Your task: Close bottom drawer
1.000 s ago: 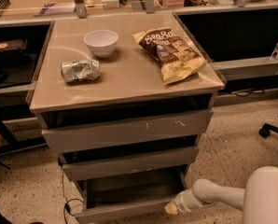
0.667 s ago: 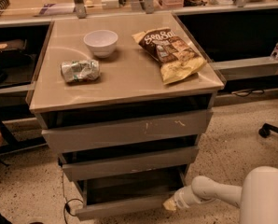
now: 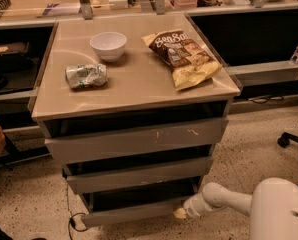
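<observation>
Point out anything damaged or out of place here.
A crushed can lies on its side on the cabinet top. The top drawer front bears white scratches. The bottom drawer is open, with the gripper at its front corner.

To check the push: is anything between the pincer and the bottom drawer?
Nothing, in the camera view: the pincer, low right, seems to touch the bottom drawer front.

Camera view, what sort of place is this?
Probably an office break area: beige-topped drawer cabinet with brown snack bag and white bowl, black chair base. Gripper at bottom drawer, right corner.
</observation>
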